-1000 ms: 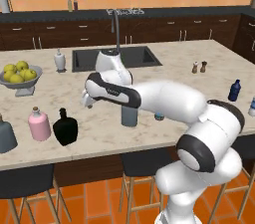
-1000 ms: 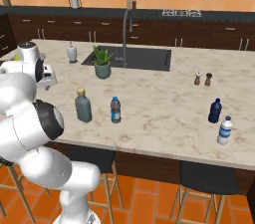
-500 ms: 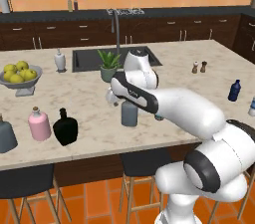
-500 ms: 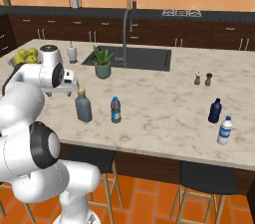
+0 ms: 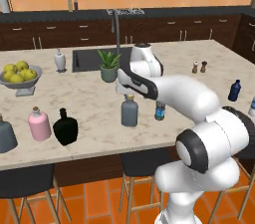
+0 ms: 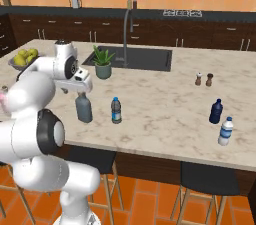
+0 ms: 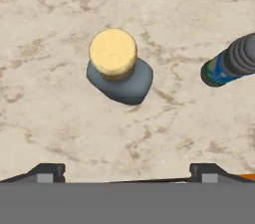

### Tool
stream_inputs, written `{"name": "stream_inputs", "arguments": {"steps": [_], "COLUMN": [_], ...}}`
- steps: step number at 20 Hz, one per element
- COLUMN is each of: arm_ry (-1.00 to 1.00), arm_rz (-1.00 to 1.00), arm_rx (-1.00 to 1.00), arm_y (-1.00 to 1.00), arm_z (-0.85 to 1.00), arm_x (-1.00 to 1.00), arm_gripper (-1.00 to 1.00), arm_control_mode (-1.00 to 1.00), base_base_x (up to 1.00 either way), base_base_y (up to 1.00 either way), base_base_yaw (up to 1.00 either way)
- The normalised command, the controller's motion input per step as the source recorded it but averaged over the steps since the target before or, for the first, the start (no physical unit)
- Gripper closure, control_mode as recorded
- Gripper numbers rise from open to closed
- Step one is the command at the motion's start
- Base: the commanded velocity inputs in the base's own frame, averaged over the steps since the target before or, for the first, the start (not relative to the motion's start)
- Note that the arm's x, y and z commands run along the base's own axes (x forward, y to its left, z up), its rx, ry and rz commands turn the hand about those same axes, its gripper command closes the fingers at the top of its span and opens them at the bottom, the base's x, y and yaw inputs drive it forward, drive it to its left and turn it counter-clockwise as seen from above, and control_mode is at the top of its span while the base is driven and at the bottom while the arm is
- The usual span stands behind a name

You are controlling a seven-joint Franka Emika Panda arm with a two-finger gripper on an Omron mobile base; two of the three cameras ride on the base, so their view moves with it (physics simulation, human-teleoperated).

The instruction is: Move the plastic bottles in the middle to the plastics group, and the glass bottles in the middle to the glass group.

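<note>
Seven bottles stand on the table: grey (image 5: 129,111), blue (image 5: 160,110), black (image 5: 65,127), pink (image 5: 39,124), bell-shaped (image 5: 6,134), navy (image 5: 234,90), whitish (image 6: 226,131). One fruit bowl (image 5: 20,82), one plant (image 5: 108,65), one white vase (image 5: 60,60), two shakers (image 5: 198,66).

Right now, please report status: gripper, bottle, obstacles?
Gripper open, empty, above the corked grey bottle. Bottle upright on counter, not gripped. Blue bottle close beside it.
</note>
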Motion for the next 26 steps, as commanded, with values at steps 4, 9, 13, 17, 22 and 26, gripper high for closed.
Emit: {"name": "stream_inputs", "arguments": {"steps": [4, 9, 13, 17, 22, 26], "arm_ry": [0.0, 0.1, 0.13, 0.12, 0.11, 0.0], "arm_rz": [0.0, 0.0, 0.0, 0.01, 0.01, 0.0], "arm_rx": [0.0, 0.0, -0.01, -0.01, -0.02, 0.0], "arm_y": [0.05, 0.01, 0.05, 0.0, 0.0, 0.01], "arm_z": [-0.06, -0.13, -0.28, -0.19, -0.16, -0.03], "arm_x": [0.64, 0.44, 0.31, 0.2, 0.08, -0.35], "arm_gripper": [-1.0, -1.0, -1.0, -1.0, -1.0, -1.0], "arm_control_mode": [-1.0, -1.0, -1.0, -1.0, -1.0, -1.0], "base_base_x": [0.0, 0.0, 0.0, 0.0, 0.0, 0.0], "base_base_y": [0.0, 0.0, 0.0, 0.0, 0.0, 0.0], "base_base_yaw": [0.0, 0.0, 0.0, 0.0, 0.0, 0.0]}}
